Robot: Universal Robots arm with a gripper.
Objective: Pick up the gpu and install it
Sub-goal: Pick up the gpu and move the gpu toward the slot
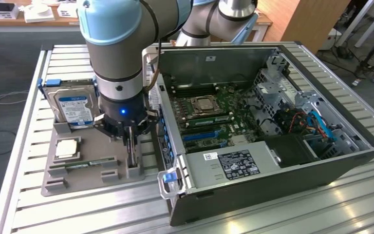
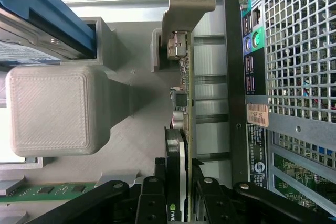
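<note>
Closest to the lens loomed the arm [image 1: 119, 48], its pale blue joint cap and grey tube reaching straight down beside the open computer case [image 1: 271, 195]. The case lay on its side on the slatted table [image 1: 70, 214] with the motherboard bared. Next in size, the grey holder [image 1: 83, 183] sat just beside the case's rear panel, carrying a hard drive [image 1: 73, 109] upright at its far end. The gpu [image 2: 177, 156] stood on its long edge in the holder's slots, between the drive's side and the case. Its long axis was level and ran alongside the rear panel, and its silvery bracket [image 2: 181, 9] pointed toward the hard drive's end, away from the gripper. The gripper [image 1: 128, 136] had its black fingers [image 2: 149, 200] set narrow on either face of the card near the other end. As far as I could make out they were pinching it, though the contact itself was hard to see. My worry was the off-centre hold: gripped near one end, the card might tip on lifting, and the bracket end could bind in its slot and drag the holder along. With the case wall so near, a small sideways swing could also knock the bracket's bent lip against the port panel, or the thin card might slip between the pads.
</note>
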